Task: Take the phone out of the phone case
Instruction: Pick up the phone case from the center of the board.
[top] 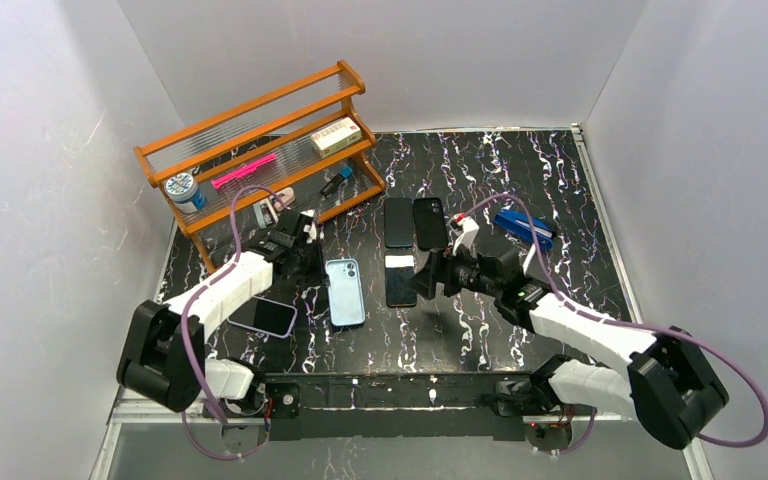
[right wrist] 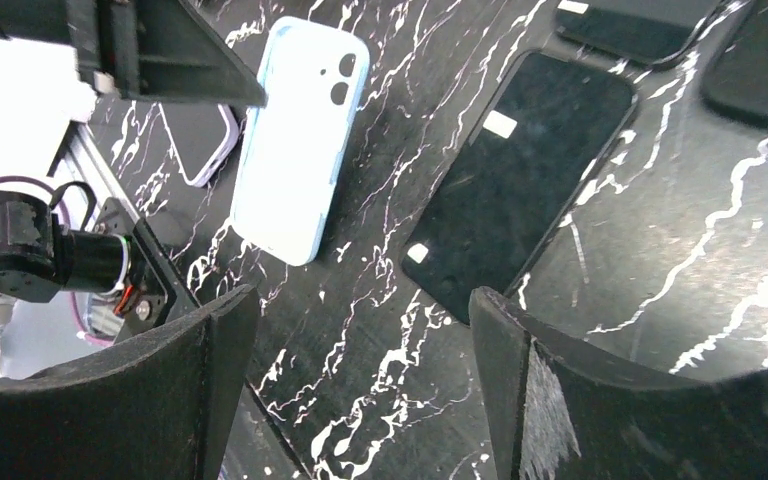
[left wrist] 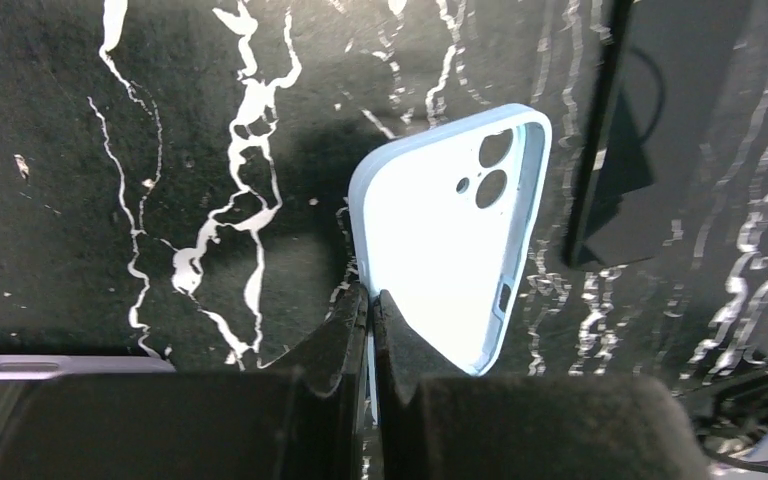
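A light blue phone case (top: 345, 291) is held just above the black marbled table, hollow side up, and looks empty, with its camera holes open. My left gripper (top: 312, 262) is shut on the case's left rim, which the left wrist view (left wrist: 440, 240) shows pinched between the fingertips (left wrist: 350, 330). A black phone (top: 401, 279) lies flat just right of the case. My right gripper (top: 428, 278) is open and empty, hovering by that phone's near end. The right wrist view shows the phone (right wrist: 520, 180) and the case (right wrist: 300, 140) ahead of the spread fingers (right wrist: 520, 350).
Two more dark phones (top: 398, 221) (top: 430, 222) lie behind the black one. A phone in a purple case (top: 262, 316) lies near the left arm. A blue object (top: 523, 228) sits at the right. A wooden shelf (top: 260, 150) with small items stands at the back left.
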Controlling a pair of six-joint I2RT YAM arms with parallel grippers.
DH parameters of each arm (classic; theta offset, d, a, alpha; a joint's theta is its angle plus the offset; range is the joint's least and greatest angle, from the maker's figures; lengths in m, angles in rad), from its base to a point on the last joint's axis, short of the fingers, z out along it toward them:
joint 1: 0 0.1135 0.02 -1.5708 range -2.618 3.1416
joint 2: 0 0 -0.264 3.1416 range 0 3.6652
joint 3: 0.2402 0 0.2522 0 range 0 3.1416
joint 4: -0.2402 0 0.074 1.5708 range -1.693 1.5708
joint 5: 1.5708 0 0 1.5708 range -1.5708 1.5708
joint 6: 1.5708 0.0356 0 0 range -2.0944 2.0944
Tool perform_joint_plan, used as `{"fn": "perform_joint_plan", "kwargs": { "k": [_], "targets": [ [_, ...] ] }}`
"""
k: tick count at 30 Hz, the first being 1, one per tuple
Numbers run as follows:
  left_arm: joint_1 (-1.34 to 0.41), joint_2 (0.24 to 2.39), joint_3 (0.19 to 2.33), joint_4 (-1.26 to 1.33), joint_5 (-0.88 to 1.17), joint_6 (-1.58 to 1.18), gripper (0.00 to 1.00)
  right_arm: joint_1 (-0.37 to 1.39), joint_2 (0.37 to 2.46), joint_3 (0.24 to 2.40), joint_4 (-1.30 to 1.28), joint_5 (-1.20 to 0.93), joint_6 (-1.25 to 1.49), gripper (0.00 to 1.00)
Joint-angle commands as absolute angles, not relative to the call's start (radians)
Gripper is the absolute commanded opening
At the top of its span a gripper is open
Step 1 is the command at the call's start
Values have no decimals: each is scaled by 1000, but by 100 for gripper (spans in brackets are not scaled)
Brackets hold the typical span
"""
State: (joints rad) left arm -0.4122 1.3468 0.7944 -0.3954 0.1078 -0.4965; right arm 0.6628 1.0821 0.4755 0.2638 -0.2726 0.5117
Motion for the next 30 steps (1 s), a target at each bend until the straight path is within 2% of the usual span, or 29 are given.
{"fn": "perform_joint_plan", "kwargs": {
  "k": [1, 12, 22, 24, 26, 27, 30],
  "targets": [
    [-407, 1251, 779, -336, 152, -599, 0, 715, 1154, 487, 386, -268, 592, 84],
    [-408, 1140, 731, -290, 259, -682, 0, 811, 1368, 637, 413, -273, 599, 80],
    [-409, 1083, 705, -258, 282, -731, 0, 859, 1498, 759, 415, -292, 603, 68],
    [-409, 1073, 699, -254, 284, -740, 0, 861, 1517, 773, 411, -288, 603, 61],
    [-408, 1060, 692, -248, 281, -749, 0, 861, 1533, 782, 406, -293, 602, 49],
    [-408, 1055, 687, -246, 281, -750, 0, 861, 1541, 789, 400, -301, 597, 41],
    [-408, 1043, 674, -240, 279, -758, 0, 860, 1549, 804, 355, -303, 579, 9]
  ]
}}
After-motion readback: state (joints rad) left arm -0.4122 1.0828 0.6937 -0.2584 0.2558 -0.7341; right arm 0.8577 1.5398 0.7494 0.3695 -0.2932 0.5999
